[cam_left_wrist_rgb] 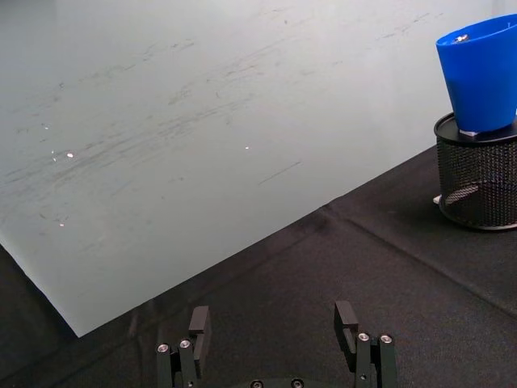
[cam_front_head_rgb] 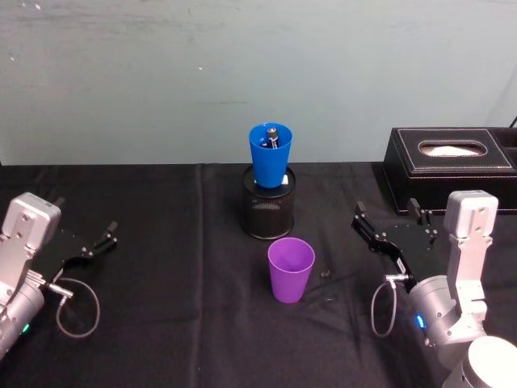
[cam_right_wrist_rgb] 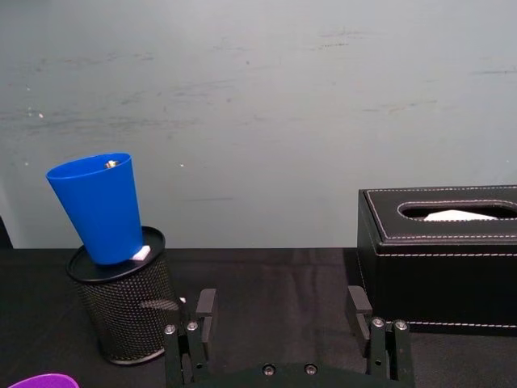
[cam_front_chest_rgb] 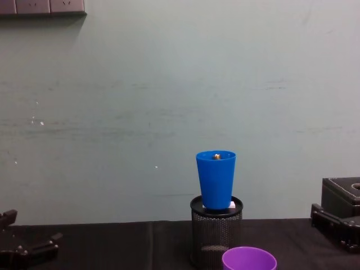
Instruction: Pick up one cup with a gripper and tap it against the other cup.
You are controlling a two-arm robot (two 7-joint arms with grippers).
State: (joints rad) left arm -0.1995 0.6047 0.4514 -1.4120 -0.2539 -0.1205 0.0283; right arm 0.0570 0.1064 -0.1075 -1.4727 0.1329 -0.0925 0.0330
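A purple cup [cam_front_head_rgb: 291,269] stands upright and untouched on the black tablecloth [cam_front_head_rgb: 161,242], just in front of a black wire-mesh pen holder [cam_front_head_rgb: 268,202] on top of which the blue cup [cam_front_head_rgb: 270,155] sits upright, its rim well above the holder's. The task appears to be at its very start: no cup is lifted and neither gripper is near one. The right gripper [cam_front_head_rgb: 386,227] rests low over the cloth to the right of the purple cup, its jaws spread apart with nothing between them, and a black tissue box [cam_front_head_rgb: 449,167] stands behind it. The left gripper [cam_front_head_rgb: 94,241] sits at the far left of the table, well apart from both cups, its jaws likewise apart and empty. The next move likely calls for the right gripper to swing in towards the purple cup, straddle its wall or rim and close, then raise it high enough to meet the blue cup's side, since that cup is perched above table level. By count: two cups, one purple and one blue; one mesh holder; one tissue box; two grippers.
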